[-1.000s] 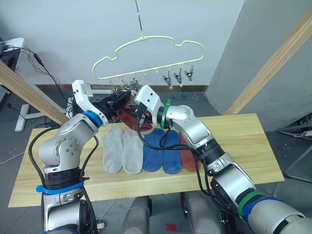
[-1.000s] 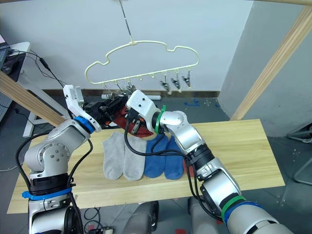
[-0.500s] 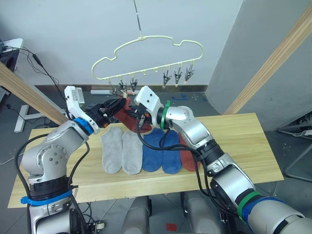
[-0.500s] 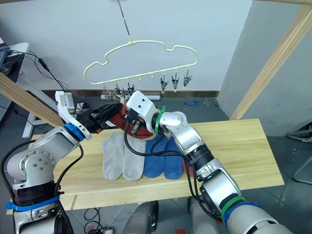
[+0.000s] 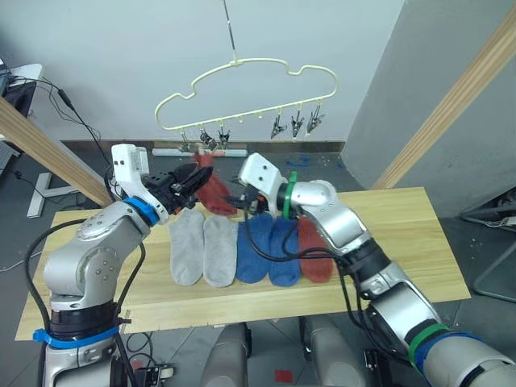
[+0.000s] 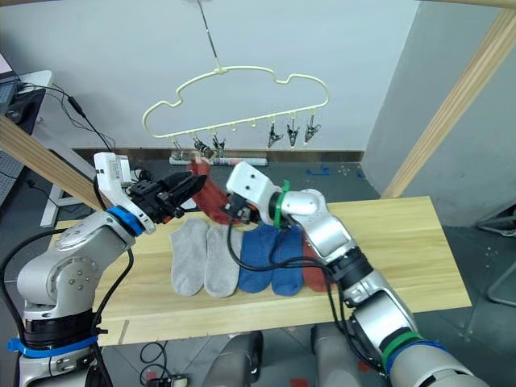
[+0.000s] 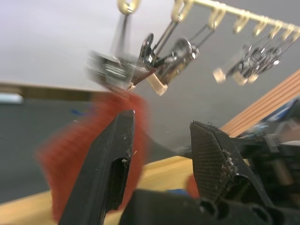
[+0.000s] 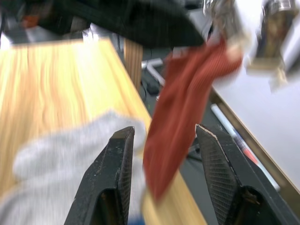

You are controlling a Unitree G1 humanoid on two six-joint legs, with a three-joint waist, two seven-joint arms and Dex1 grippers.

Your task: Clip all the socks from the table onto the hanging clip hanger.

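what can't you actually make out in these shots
- Left wrist view: motion blur smears the red sock and the clip above it, so the bite is unclear.
- Eye views: the right gripper hides part of a blue sock.
- Right wrist view: clips are blurred.

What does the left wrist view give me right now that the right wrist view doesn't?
The left wrist view adds the row of clips along the clip hanger, with one clip biting the top of the red sock, up and to the left of the gap between the open left gripper fingers. The right wrist view adds a grey sock lying on the table, seen past the open right gripper. Both show the red sock hanging free from a clip, held by neither gripper.
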